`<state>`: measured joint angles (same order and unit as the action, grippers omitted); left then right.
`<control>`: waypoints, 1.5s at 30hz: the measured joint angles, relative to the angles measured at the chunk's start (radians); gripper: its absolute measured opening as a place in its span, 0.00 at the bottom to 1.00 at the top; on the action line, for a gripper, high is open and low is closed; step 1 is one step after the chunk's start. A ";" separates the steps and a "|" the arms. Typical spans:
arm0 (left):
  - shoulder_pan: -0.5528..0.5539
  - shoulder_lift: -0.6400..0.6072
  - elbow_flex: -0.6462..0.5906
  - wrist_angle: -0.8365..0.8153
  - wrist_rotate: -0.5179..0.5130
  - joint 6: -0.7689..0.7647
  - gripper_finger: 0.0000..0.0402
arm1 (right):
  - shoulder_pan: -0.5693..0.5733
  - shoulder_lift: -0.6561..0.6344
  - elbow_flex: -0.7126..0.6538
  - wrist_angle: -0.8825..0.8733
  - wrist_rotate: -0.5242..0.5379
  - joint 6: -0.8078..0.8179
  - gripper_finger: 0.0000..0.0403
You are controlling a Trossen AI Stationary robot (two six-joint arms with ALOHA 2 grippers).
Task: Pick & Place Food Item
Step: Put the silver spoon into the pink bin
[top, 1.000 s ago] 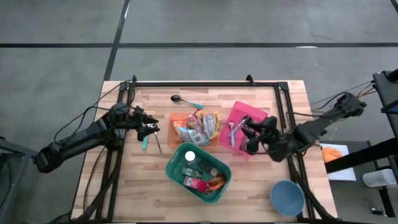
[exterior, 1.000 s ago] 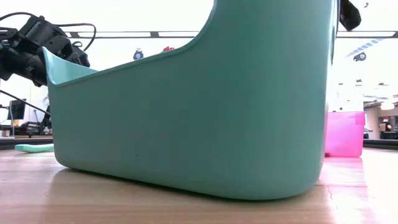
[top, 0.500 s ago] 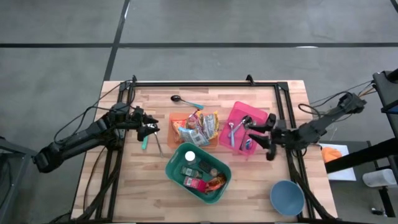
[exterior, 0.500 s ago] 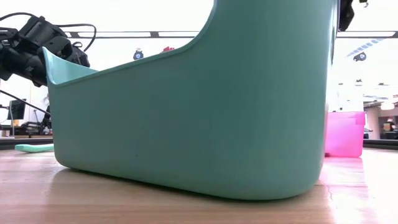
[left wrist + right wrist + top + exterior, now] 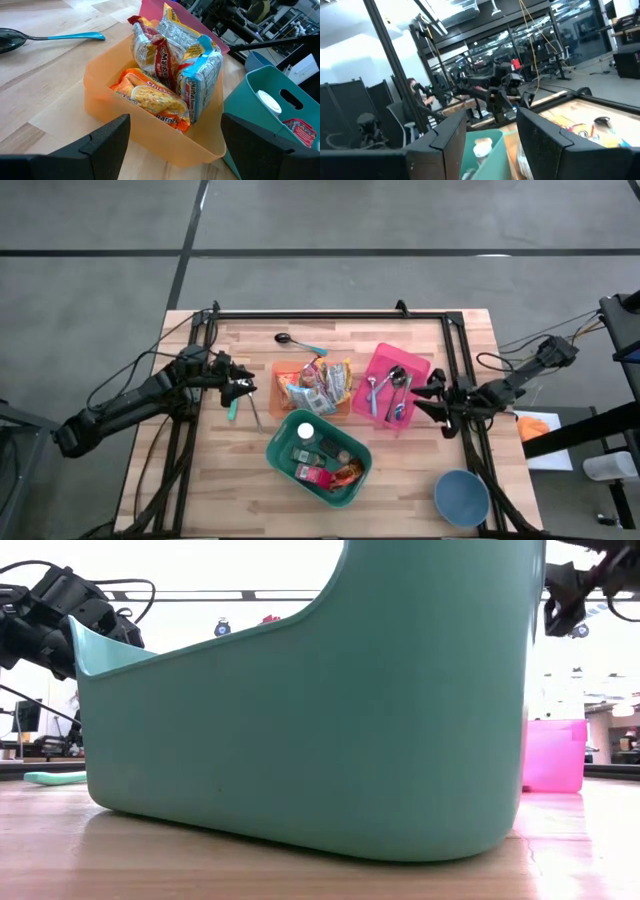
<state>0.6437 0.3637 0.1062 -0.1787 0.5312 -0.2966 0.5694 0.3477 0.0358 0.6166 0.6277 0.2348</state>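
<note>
Several food packets stand in an orange bin at the table's middle. In front of it a teal bin holds more packed items, and a pink bin to the right holds spoons. My left gripper hovers open just left of the orange bin, and its wrist view looks at the packets past the left gripper. My right gripper is open and holds nothing, at the pink bin's right side. It points roughly level across the table, as my right wrist view shows.
A teal-handled spoon lies at the far side, and another teal-handled utensil lies under my left gripper. A blue bowl stands at the near right corner. A black frame rims the table. In the low view the teal bin fills the picture.
My right gripper has drawn back from above the pink bin toward the table's right edge. It has tipped up from pointing down to about level. The spoons in the pink bin now show uncovered. My left arm has kept still.
</note>
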 joint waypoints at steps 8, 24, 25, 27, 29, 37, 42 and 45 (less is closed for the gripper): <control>0.000 0.000 0.000 0.000 0.000 0.000 0.78 | 0.000 -0.078 -0.028 -0.062 0.007 0.065 0.42; 0.000 0.000 0.000 0.001 0.000 0.000 0.78 | 0.000 -0.070 -0.027 -0.063 0.002 0.069 0.42; 0.000 0.000 0.000 0.001 0.000 0.000 0.78 | 0.000 -0.069 -0.027 -0.063 0.001 0.069 0.42; 0.000 0.000 0.000 0.001 0.000 0.000 0.78 | 0.000 -0.070 -0.027 -0.063 0.001 0.069 0.42; 0.000 0.000 0.000 0.001 0.000 0.000 0.78 | 0.000 -0.070 -0.027 -0.063 0.001 0.069 0.42; 0.000 0.000 0.000 0.001 0.000 0.000 0.78 | 0.000 -0.069 -0.027 -0.063 0.001 0.069 0.42; 0.000 0.000 0.000 0.001 0.000 0.001 0.78 | 0.000 -0.069 -0.027 -0.063 0.001 0.069 0.42; 0.000 0.000 0.000 0.001 0.000 0.001 0.78 | 0.000 -0.069 -0.027 -0.063 0.001 0.069 0.42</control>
<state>0.6434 0.3637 0.1062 -0.1779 0.5312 -0.2955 0.5694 0.2783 0.0090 0.5533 0.6285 0.3038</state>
